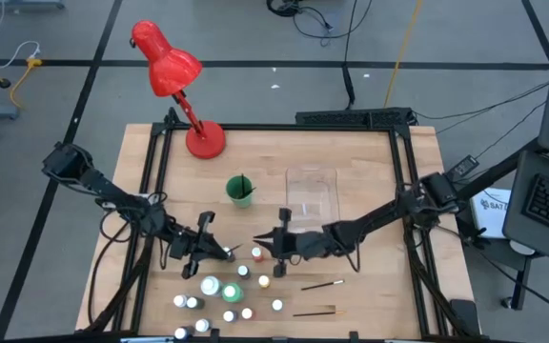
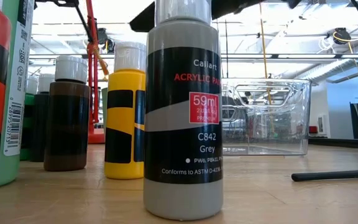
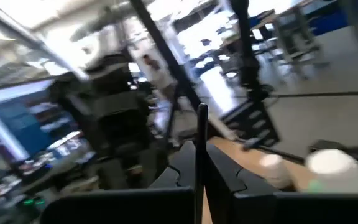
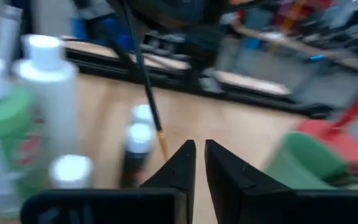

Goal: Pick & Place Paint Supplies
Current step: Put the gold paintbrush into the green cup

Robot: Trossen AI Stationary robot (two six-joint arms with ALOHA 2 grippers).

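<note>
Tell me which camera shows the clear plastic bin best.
The high view: the clear bin shows whole from above, beside the green cup. The low view shows its side wall behind bottles. Neither wrist view shows it.
</note>
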